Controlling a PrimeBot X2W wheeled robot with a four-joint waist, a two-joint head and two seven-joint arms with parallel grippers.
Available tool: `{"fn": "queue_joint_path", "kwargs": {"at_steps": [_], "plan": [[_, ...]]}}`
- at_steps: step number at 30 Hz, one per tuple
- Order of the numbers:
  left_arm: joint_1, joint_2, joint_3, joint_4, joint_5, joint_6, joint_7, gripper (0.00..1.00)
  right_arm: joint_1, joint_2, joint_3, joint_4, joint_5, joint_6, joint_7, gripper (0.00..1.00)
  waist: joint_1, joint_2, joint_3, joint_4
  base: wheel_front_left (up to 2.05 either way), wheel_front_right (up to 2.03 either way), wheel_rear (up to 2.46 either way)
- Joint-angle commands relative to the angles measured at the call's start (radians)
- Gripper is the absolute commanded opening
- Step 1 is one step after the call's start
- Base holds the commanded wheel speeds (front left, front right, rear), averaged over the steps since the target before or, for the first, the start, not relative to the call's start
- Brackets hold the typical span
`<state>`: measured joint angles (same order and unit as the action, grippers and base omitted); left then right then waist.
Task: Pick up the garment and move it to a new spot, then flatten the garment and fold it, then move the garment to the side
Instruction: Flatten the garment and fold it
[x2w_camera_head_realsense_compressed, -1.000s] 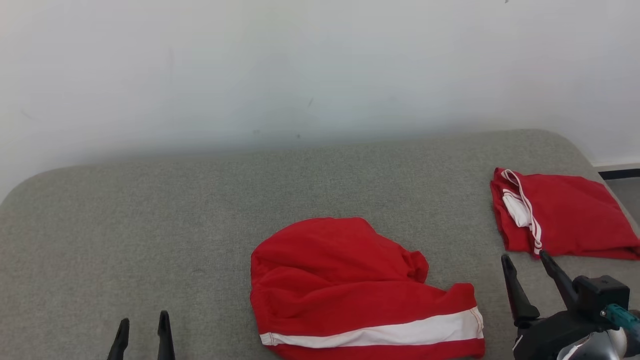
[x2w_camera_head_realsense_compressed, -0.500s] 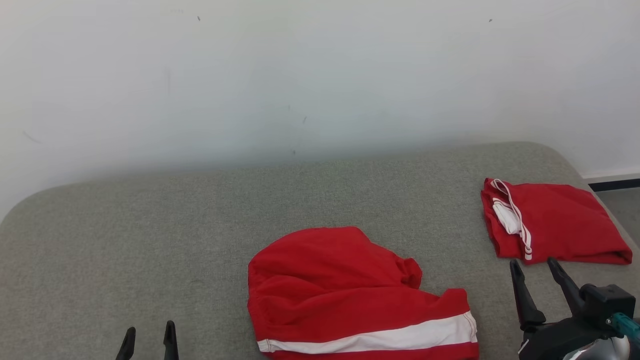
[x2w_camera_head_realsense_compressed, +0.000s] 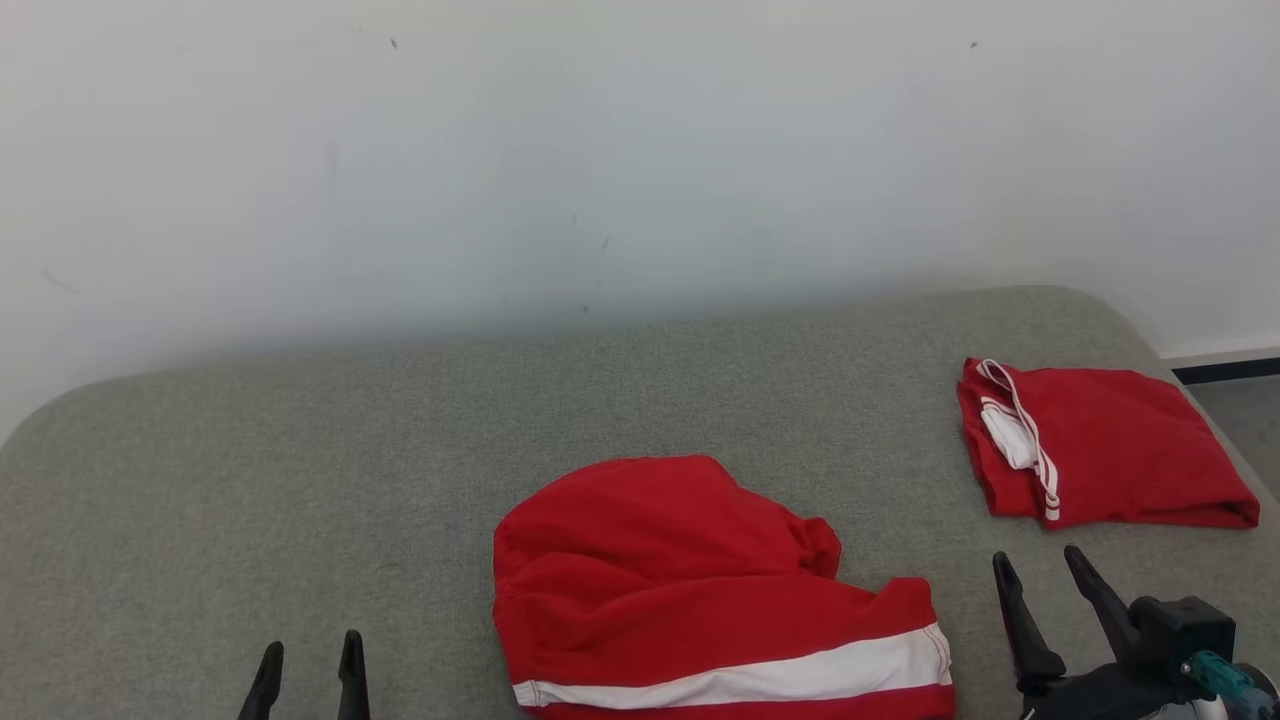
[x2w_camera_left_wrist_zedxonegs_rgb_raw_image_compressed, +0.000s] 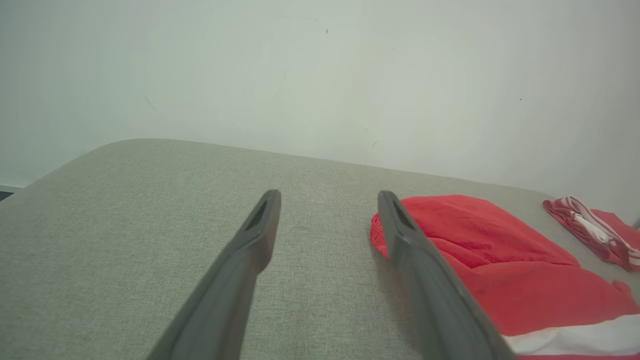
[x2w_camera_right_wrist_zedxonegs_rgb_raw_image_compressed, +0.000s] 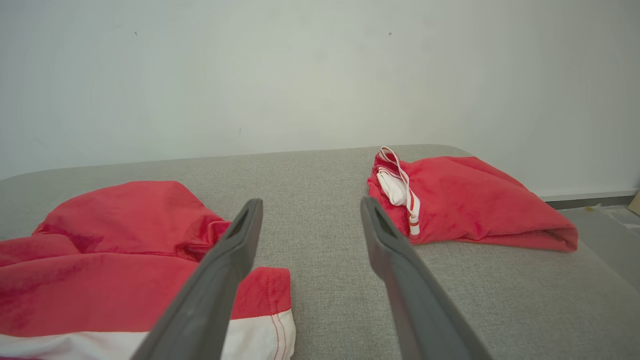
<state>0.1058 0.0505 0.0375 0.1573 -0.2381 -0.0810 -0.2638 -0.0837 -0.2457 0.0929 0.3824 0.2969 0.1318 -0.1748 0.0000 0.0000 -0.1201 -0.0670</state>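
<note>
A crumpled red garment (x2w_camera_head_realsense_compressed: 690, 580) with a white stripe along its near hem lies on the grey cushion (x2w_camera_head_realsense_compressed: 300, 450), near the front middle. In the left wrist view the garment (x2w_camera_left_wrist_zedxonegs_rgb_raw_image_compressed: 475, 250) sits to the right of my fingers. My left gripper (x2w_camera_head_realsense_compressed: 311, 650) hovers open at the lower left, well left of the cloth, with nothing between its fingers (x2w_camera_left_wrist_zedxonegs_rgb_raw_image_compressed: 328, 197). Just right of the garment's striped corner, my right gripper (x2w_camera_head_realsense_compressed: 1038, 560) stands open and empty. In the right wrist view, the right gripper (x2w_camera_right_wrist_zedxonegs_rgb_raw_image_compressed: 311, 202) points at bare cushion between the garment (x2w_camera_right_wrist_zedxonegs_rgb_raw_image_compressed: 115, 250) and a folded one.
A second red garment (x2w_camera_head_realsense_compressed: 1100, 450), folded with a white drawstring showing, rests at the cushion's right end (x2w_camera_right_wrist_zedxonegs_rgb_raw_image_compressed: 470, 200). A pale wall (x2w_camera_head_realsense_compressed: 640, 150) runs behind the cushion. A strip of floor (x2w_camera_head_realsense_compressed: 1240, 400) shows beyond the right edge.
The head camera has tilted, so the whole picture sits a little lower. My left gripper has edged slightly right toward the garment. Both grippers stay open and the garments lie as before.
</note>
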Motion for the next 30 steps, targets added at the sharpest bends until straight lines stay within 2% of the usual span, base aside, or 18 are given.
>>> {"fn": "queue_joint_path", "kwargs": {"at_steps": [1, 13, 22, 30], "plan": [[0.005, 0.0, -0.002, -0.005, -0.005, -0.008, 0.0, 1.0, -0.006, -0.007, 0.003, 0.007, 0.005, -0.002, -0.008, 1.0, 0.0, 0.0, 0.002, 0.001, 0.0, 0.0, 0.0], [0.02, 0.002, -0.013, 0.014, -0.017, -0.011, 0.01, 1.0, -0.023, -0.004, 0.008, 0.039, 0.02, -0.002, -0.026, 1.0, 0.0, 0.0, 0.013, 0.004, 0.0, 0.0, 0.0], [-0.052, 0.001, -0.146, 0.143, -0.044, -0.024, 0.135, 1.0, -0.034, -0.02, 0.011, 0.069, 0.044, -0.002, 0.068, 1.0, 0.0, 0.0, 0.053, -0.016, 0.0, 0.0, 0.0], [-0.155, 0.001, -0.239, 0.301, -0.091, -0.038, 0.139, 1.0, -0.048, -0.036, 0.039, 0.099, 0.063, -0.002, 0.096, 1.0, 0.0, 0.0, 0.101, -0.048, 0.0, 0.0, 0.0]]}}
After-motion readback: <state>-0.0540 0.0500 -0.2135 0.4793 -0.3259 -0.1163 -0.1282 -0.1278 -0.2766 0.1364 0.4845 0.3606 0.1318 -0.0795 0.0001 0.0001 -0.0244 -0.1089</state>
